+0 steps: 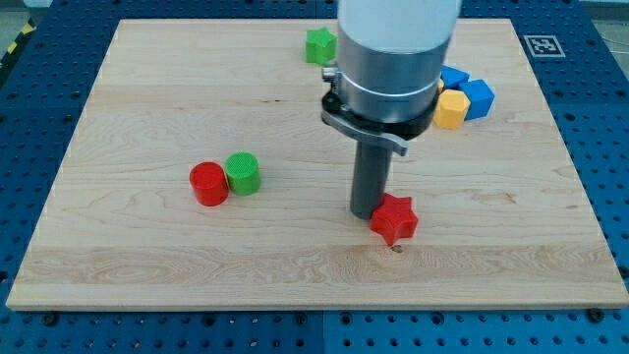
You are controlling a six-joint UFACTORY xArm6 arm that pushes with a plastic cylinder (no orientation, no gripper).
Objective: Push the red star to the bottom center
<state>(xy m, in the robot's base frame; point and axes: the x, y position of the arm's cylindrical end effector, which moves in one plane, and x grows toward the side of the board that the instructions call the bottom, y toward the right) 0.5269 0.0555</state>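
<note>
Blue perforated benching frames a pale wooden tabletop (147, 265), where an xArm6 works without any claw: there is nothing to open, close or hold, only a straight dark rod under a grey collar.

My tip (368, 214) rests on the wood right against the red star (394, 218), touching or all but touching its upper-left side. That placement looks deliberate: contact from above and from the view's left would drive the star down and to the view's right. The star lies below mid-board and a little right of centre, so most of the trip seems done; what remains appears to be a short push toward the bottom edge. A push from more directly above, or from slightly to the star's right, would likely suit the centre better.

Further out, a red cylinder (208, 184) and a green cylinder (242, 173) stand touching at the view's left, well apart from the star's likely path. Near the top edge sits a green star (318, 45), partly hidden by the arm. At the upper right, a yellow block (450, 109) huddles against 2 blue blocks (476, 96), also clear of the work.
</note>
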